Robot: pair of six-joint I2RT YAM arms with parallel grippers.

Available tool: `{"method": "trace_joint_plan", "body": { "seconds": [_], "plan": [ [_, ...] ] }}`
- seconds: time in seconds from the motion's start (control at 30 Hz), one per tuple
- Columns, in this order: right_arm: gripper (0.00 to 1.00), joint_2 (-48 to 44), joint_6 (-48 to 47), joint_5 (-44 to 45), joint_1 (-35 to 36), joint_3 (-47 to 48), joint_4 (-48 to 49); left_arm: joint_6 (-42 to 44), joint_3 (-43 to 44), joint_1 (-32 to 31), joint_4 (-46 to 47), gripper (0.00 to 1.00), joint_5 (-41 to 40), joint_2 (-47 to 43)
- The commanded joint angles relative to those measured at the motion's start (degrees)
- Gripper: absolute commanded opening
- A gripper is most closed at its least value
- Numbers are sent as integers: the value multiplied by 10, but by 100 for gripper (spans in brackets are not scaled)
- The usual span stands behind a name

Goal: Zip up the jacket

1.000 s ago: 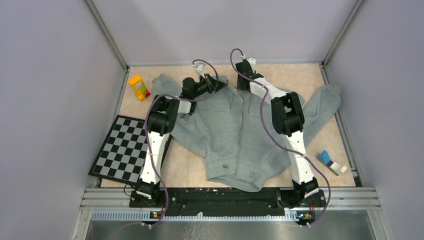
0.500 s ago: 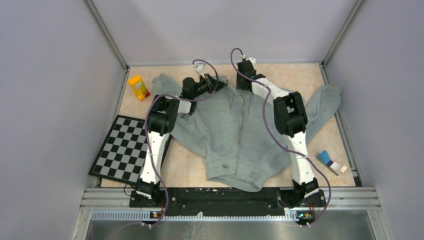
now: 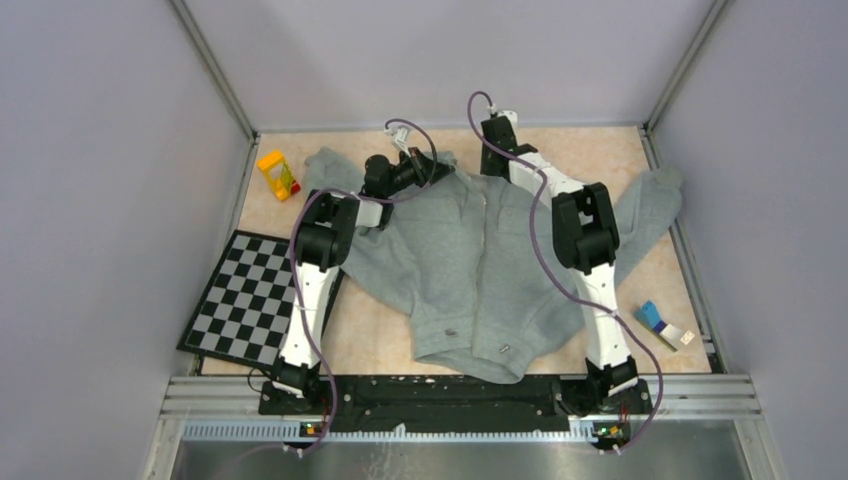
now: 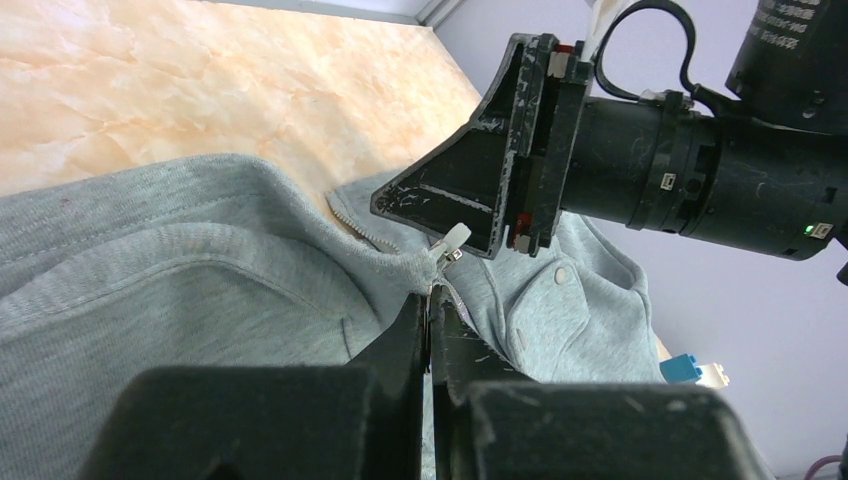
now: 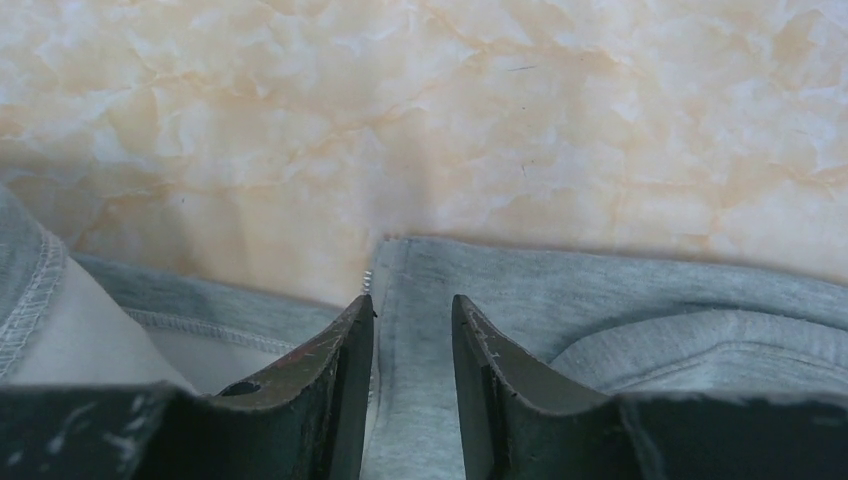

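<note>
The jacket (image 3: 470, 265) lies flat in the middle of the table (image 3: 590, 150). Its collar is toward the far edge and its hem at the near edge, so its long axis runs near to far, with the sleeves spread toward the far corners. At the collar, the left gripper (image 4: 430, 305) has its jaws pinched on the jacket's zipper edge. The right gripper (image 5: 412, 310) has its jaws narrowly apart over the collar's top edge.

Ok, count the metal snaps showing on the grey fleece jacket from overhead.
2, both low on the grey fleece jacket: one snap left of the zipper, one right. More may be hidden.
</note>
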Motion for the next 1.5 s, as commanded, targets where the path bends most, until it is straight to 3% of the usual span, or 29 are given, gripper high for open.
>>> {"method": "trace_joint_plan", "body": {
  "seconds": [0.0,0.2,0.3,0.37,0.5,0.63,0.73,0.9,1.23,1.47],
  "plan": [
    [34,29,-7,0,-6,42,-24,3,2,-3,14,0,0,-35],
    [41,62,4,-26,-9,68,-49,3,4,-4,14,0,-1,-33],
    [40,79,10,-33,-10,81,-63,3,4,-4,12,0,0,-34],
    [35,86,8,-34,-12,86,-66,3,4,-4,11,0,-1,-34],
    [15,88,-4,-48,-15,93,-46,3,5,-4,9,0,0,-32],
    [5,64,-11,-86,-25,78,4,1,7,-4,9,0,1,-30],
    [0,21,-38,-127,-29,32,71,1,8,-4,7,0,3,-30],
    [1,-70,-81,-261,-53,-108,231,-4,15,-4,7,0,9,-27],
    [0,-141,-77,-480,-86,-275,419,-23,43,-4,6,0,33,-6],
    [0,-152,-85,-548,-86,-299,447,-1,79,-7,-41,0,86,1]
  ]
}}
